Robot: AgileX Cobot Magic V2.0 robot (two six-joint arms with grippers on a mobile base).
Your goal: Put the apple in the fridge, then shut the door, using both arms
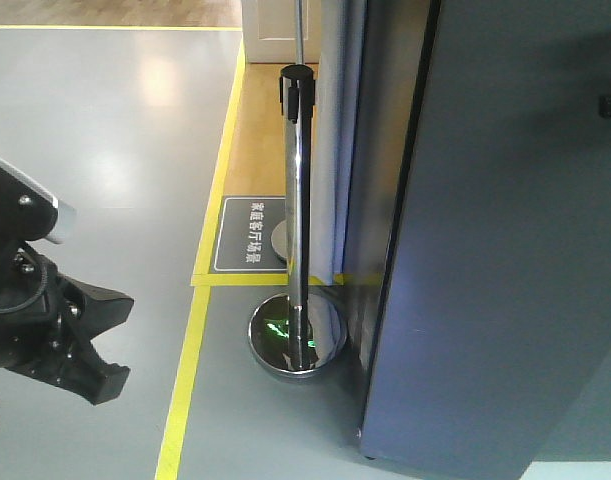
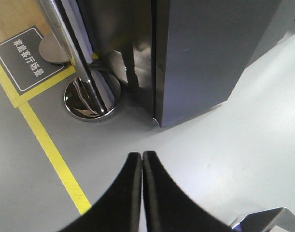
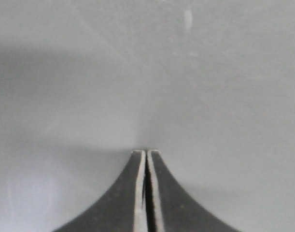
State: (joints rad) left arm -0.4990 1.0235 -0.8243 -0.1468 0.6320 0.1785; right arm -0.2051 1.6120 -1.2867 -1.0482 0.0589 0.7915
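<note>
A robot with two black arms stands on a grey floor [image 1: 105, 150] facing a tall dark grey fridge [image 1: 505, 250]. In the front-facing view the fridge fills the right side, showing only its flat dark outer face. No white lining, shelves or door bins show in any view, but the door [image 2: 205, 53] is still partly open.

Just left of the fridge stands a chrome barrier post [image 1: 297, 210] on a round mirrored base, with a yellow floor line [image 1: 190, 370] and a dark floor sign [image 1: 253, 235] farther back.

At the near left of this view, part of the left arm [image 1: 45, 320] hangs above the floor, well apart from the fridge.

The left wrist view looks down at the fridge's bottom corner. The left gripper [image 2: 142, 157] has its fingers pressed together, holding nothing.

The right wrist view shows the right gripper [image 3: 146, 153], fingers also pressed together and empty, against a plain pale grey surface that is too blurred to identify.

The apple is not visible in any view; it may be inside the fridge, but this cannot be confirmed.

Judging from the partly open door and both empty grippers, the task seems nearly finished, with the door still to be pushed shut before drawing the arms back.
</note>
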